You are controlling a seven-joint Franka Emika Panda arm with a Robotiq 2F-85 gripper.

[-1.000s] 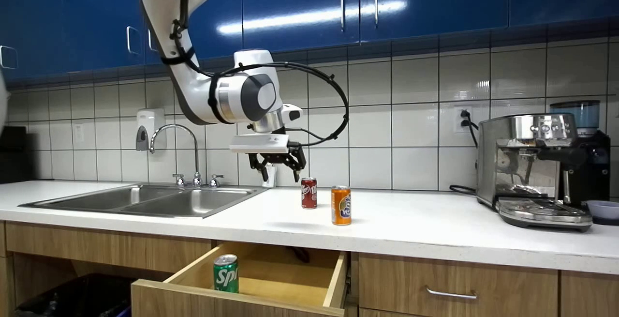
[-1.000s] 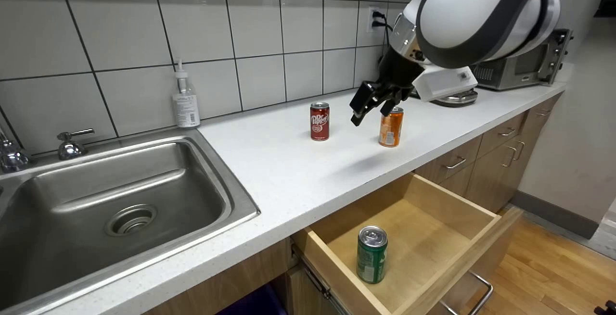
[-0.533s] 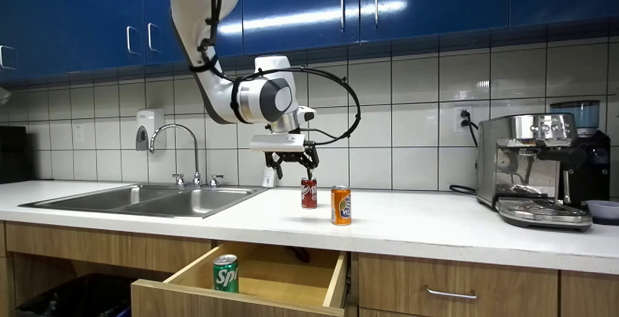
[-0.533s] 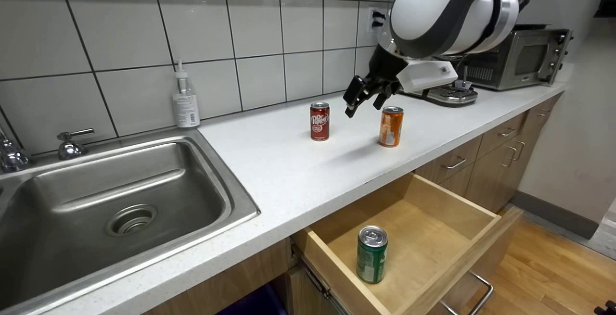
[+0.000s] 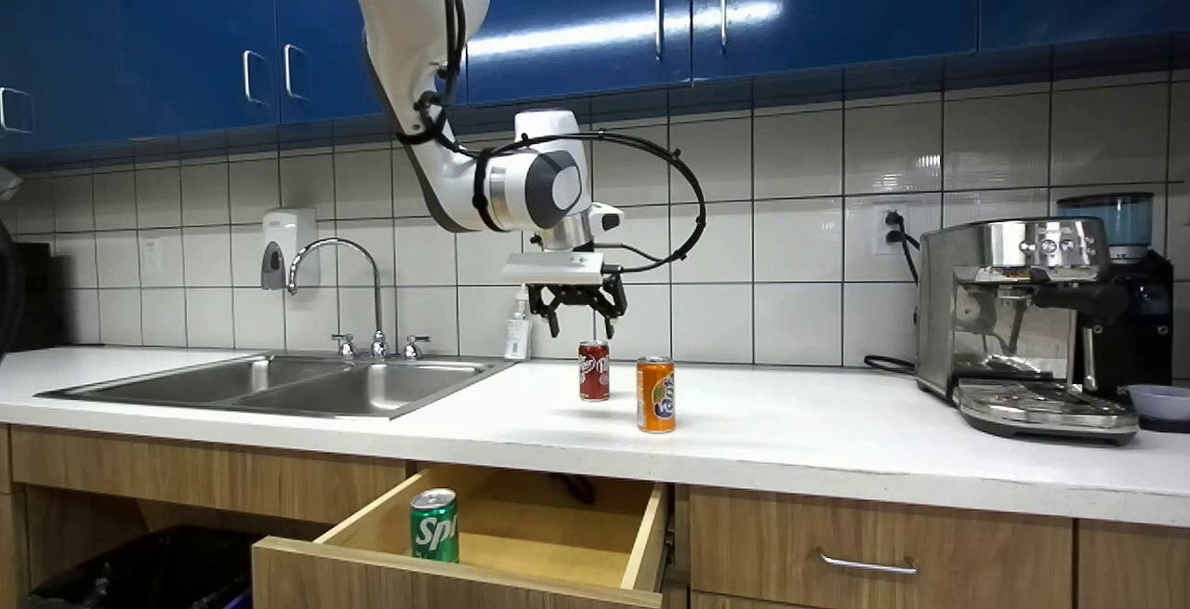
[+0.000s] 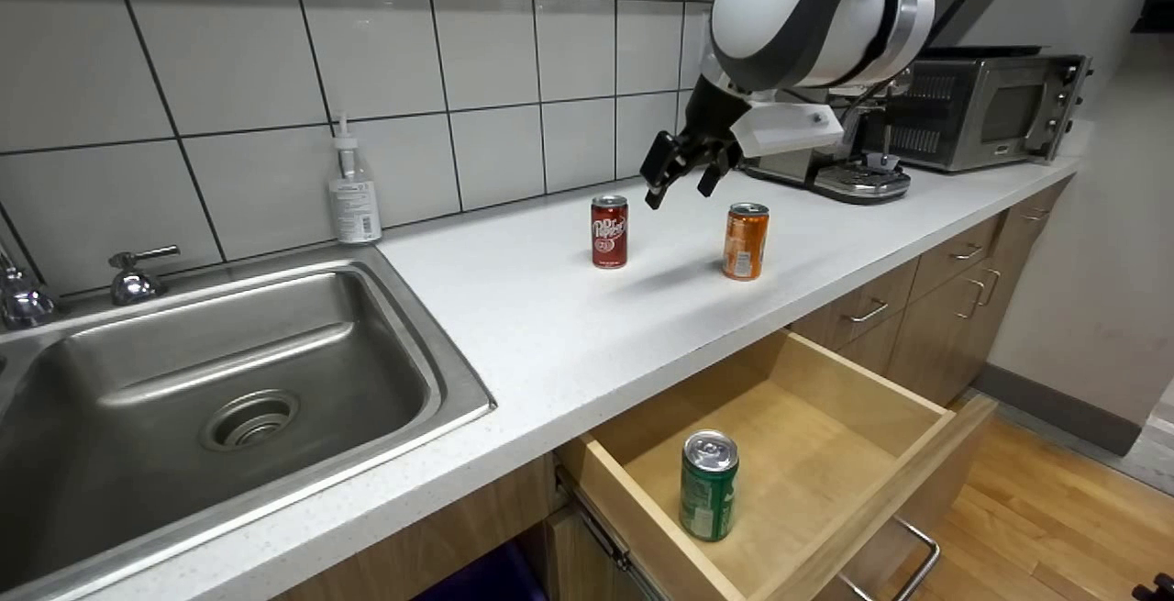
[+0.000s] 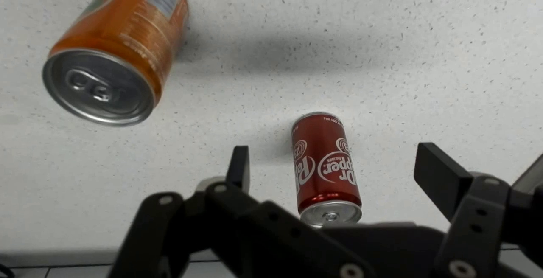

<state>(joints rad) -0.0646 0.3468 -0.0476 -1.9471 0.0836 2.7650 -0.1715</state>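
Item, my gripper (image 5: 582, 327): raised above the counter (image 6: 532, 335), its fingers (image 7: 443, 178) released and spread well apart.

Item, red Dr Pepper can (image 6: 609, 232): nearest to the gripper, upright on the far part of the counter; in the wrist view I see it framed between the fingers, which are clear of it.

Item, orange Fanta can (image 6: 745, 243): upright, right of the red can and closer to the near edge, a gap of counter between the two.

Edges and room: far, a tiled wall (image 6: 491, 151); left, the rim of the sink (image 6: 461, 388), with a stretch of counter before the red can; right, a long run of counter up to a coffee machine (image 5: 1009, 330); near, the front edge, and under it a drawer (image 6: 798, 463) pulled out, a green Sprite can (image 5: 434, 530) upright in its left part.

Changes against half a second ago: I note the gripper shifted toward the far wall, its fingers spread as before; the three cans and the drawer keep their places.
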